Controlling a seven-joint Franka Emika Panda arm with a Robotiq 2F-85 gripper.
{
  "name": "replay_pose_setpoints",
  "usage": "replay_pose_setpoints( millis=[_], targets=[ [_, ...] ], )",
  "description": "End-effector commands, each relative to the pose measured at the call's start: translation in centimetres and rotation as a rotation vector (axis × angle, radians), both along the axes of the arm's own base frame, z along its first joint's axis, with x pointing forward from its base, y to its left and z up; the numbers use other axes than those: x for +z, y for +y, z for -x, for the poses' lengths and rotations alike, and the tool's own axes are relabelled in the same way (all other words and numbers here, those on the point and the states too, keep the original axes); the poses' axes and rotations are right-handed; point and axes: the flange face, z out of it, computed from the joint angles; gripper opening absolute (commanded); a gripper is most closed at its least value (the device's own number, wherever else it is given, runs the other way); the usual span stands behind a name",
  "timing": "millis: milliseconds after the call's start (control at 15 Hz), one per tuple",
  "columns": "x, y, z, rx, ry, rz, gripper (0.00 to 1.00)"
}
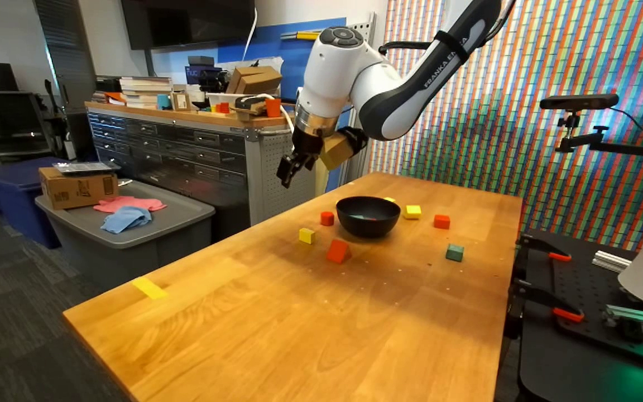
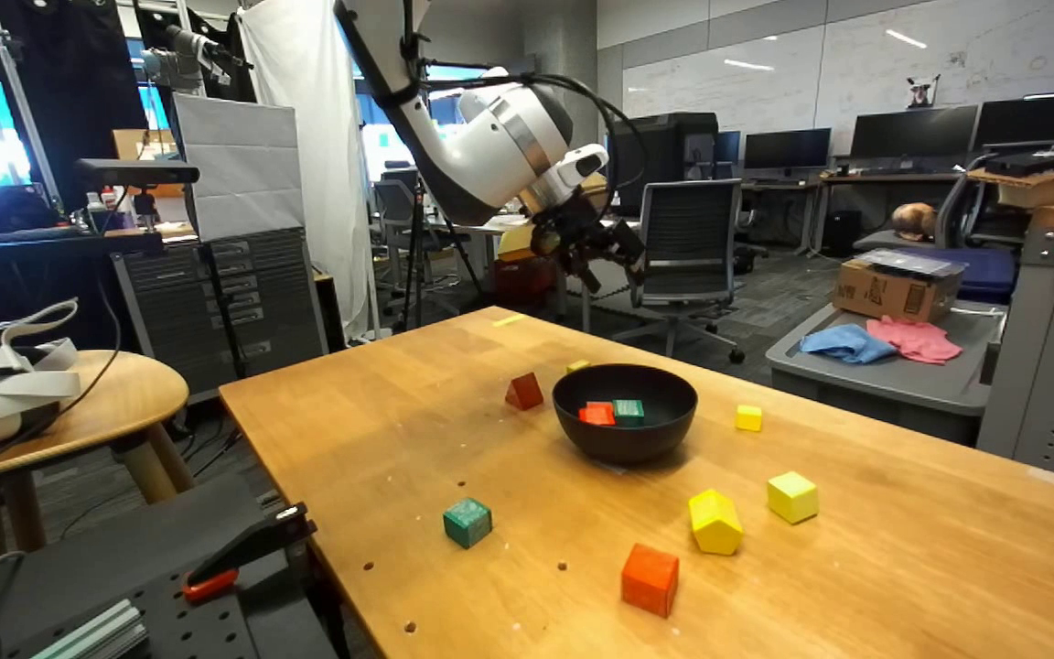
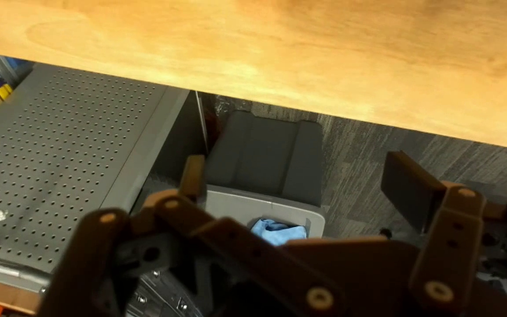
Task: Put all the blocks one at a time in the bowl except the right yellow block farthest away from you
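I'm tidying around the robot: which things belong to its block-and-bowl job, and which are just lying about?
For the job:
black bowl
red blocks
green blocks
yellow blocks, one to stay out

Lying about:
pink cloth
blue cloth
cardboard box
stack of books

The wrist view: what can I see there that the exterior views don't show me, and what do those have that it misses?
Only the wrist view gives a close-up of the flat finger pads of the hand, spread apart with nothing between them.

Only the exterior views show the bowl with a green block and at least one red block inside, more blocks around it, the white arm and a pink cloth.

All share the wooden table, grey bin, blue cloth, holed cabinet side and the hand itself.
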Motion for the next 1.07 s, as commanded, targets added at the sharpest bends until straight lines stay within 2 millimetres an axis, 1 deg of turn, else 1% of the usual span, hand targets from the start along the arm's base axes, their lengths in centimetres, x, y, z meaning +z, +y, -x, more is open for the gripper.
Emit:
replay_pose_setpoints(
  millis=[0,267,533,800,1000],
  targets=[
    [-0.2,0.5,0.0,-0.004,0.012,0.000,1.00],
    [-1.0,0.3,1.2,0.068,0.119,-0.024,1.00],
    [-2.9,-0.4,1.8,0.150,0.251,-0.087,1.00],
    [-4.3,-0.7,1.6,0.151,0.375,-0.143,1.00],
    [-5.1,-0.5,1.2,0.117,0.420,-0.130,1.00]
  ],
)
